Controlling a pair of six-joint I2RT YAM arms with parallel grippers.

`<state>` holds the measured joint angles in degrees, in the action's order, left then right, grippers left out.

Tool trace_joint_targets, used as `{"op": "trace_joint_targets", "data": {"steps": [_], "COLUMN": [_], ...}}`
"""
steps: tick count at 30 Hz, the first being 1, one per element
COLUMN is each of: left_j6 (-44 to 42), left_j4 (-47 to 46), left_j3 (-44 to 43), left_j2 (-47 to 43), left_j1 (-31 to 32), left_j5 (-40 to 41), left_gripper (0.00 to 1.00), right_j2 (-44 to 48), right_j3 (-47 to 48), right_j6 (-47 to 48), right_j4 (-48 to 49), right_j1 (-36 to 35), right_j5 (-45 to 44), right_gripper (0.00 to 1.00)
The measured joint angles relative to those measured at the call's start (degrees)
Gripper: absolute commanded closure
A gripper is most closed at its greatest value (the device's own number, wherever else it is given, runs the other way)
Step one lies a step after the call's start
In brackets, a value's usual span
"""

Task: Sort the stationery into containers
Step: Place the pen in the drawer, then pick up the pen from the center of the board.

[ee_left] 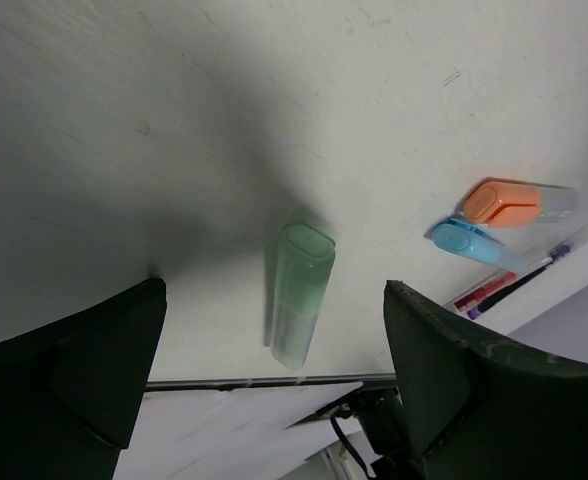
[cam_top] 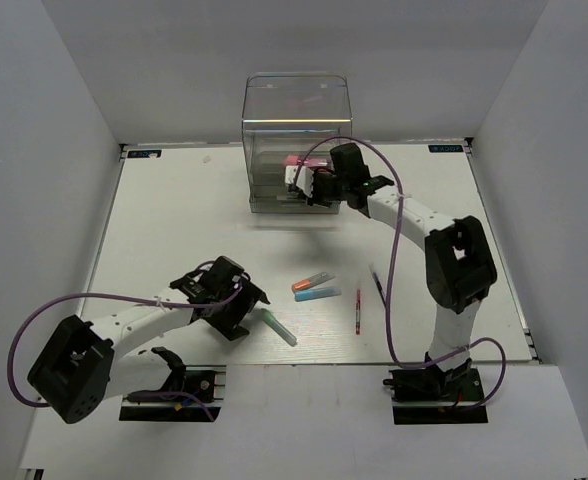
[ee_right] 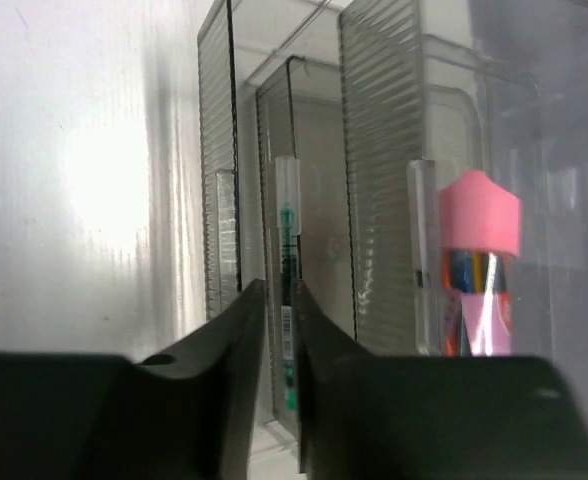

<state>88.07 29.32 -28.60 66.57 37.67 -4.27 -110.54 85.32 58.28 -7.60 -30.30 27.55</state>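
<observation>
At the organiser point(cam_top: 269, 150), the right gripper point(ee_right: 279, 310) is nearly closed over a thin pen point(ee_right: 287, 220). The left gripper point(ee_left: 274, 300) hangs spread over the green marker point(ee_left: 302, 280).

The right end effector point(ee_right: 277, 295) has dark fingers point(ee_right: 224, 380) that cover the lower end of a thin clear green-inked pen point(ee_right: 287, 220); whether they pinch it cannot be told. Seen from overhead, it masks the drawer fronts of the smoky-grey plastic drawer organiser point(cam_top: 274, 130).

The left arm lies low and bent, its claw point(ee_left: 274, 300) spread wide and pointing downward. The right arm reaches far forward, its claw point(ee_right: 280, 300) pinched nearly closed.
</observation>
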Motion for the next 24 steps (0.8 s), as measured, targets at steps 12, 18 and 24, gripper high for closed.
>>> {"op": "trace_joint_targets", "data": {"steps": [12, 18, 24], "left_j6": [-21.77, -36.94, -43.23], "left_j4": [-2.03, -11.15, -20.65], "left_j3": [-7.96, -13.29, -17.53], "left_j2": [-0.52, 4.85, 10.95], "left_j1": [0.81, 0.85, 2.47], "left_j5": [9.22, 6.75, -0.76], "left_gripper": [0.55, 0.82, 0.78], "right_j2": [27.61, 33.83, 37.46], "right_j3": [-22.16, -35.17, -42.05], "right_j6": [-17.99, -24.81, -30.51], "right_j4": [-3.63, -11.72, -15.52], "right_j1": [1.11, 2.47, 5.35], "right_j5": [2.75, -1.05, -8.28], "right_gripper": [0.54, 0.52, 0.52]}}
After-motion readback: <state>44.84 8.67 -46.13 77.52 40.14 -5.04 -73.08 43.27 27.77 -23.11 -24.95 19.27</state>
